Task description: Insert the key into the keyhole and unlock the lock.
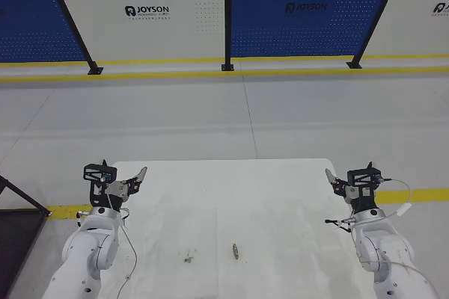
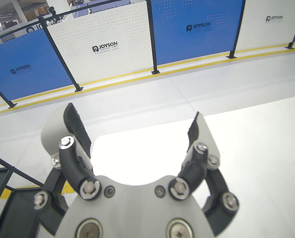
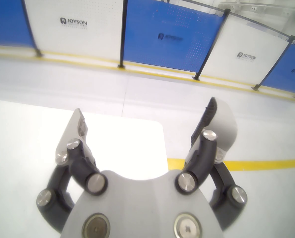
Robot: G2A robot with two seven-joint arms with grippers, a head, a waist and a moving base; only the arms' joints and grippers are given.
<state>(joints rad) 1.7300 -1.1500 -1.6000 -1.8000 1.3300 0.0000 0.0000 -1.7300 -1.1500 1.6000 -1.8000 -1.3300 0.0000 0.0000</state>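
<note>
**Both grippers released at the far corners; key and lock lie untouched near the front**

The white tabletop (image 1: 224,194) has rounded corners and a faint seam down its middle. Toward its near edge lie two small metal pieces, close together but not touching. They are too small to be sure of, but the tiny dark one on the left looks like the key (image 1: 188,259), and the longer one to its right looks like the lock (image 1: 235,251).

The left gripper (image 1: 135,179) (image 2: 133,115) hangs over the far left corner of the tabletop, its jaws spread wide with nothing between the ribbed black pads (image 2: 76,127). The right gripper (image 1: 334,182) (image 3: 145,110) sits over the far right corner, likewise spread and holding nothing. Both are well apart from the two pieces.

Around the tabletop runs a pale grey floor (image 1: 284,119) marked with yellow lines (image 1: 209,73). Beyond it stands a fence of blue and white panels (image 1: 299,26) on black posts (image 1: 228,34).
</note>
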